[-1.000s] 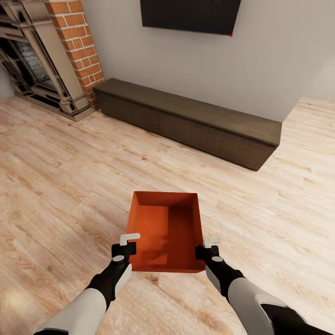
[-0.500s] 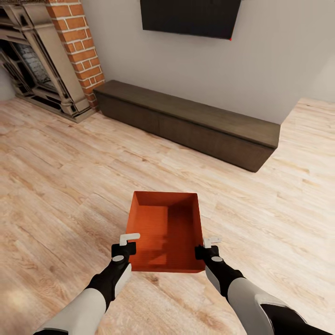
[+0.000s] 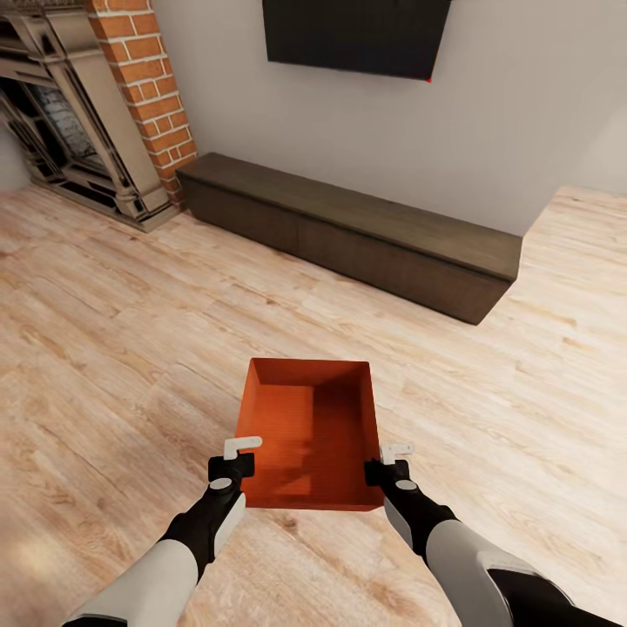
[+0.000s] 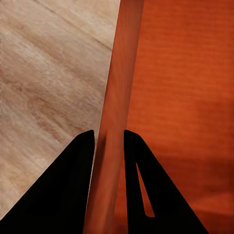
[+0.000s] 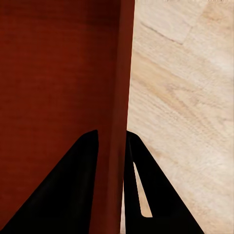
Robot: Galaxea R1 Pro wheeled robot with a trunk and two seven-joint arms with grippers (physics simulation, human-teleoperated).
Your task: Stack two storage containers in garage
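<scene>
From the head camera, an orange-red storage container [image 3: 311,433] hangs above the wood plank floor [image 3: 104,348], left gripper [image 3: 237,453] and right gripper [image 3: 392,457] at its near corners. Far off stand a brick fireplace [image 3: 104,104], low cabinet [image 3: 366,235] and TV [image 3: 357,35].

Left wrist camera: fingers [image 4: 80,170] pinch the container's left wall [image 4: 114,122].

Right wrist camera: fingers [image 5: 83,170] clamp its right wall [image 5: 117,122].

no readable text, no labels, no brands, no numbers on anything in view
</scene>
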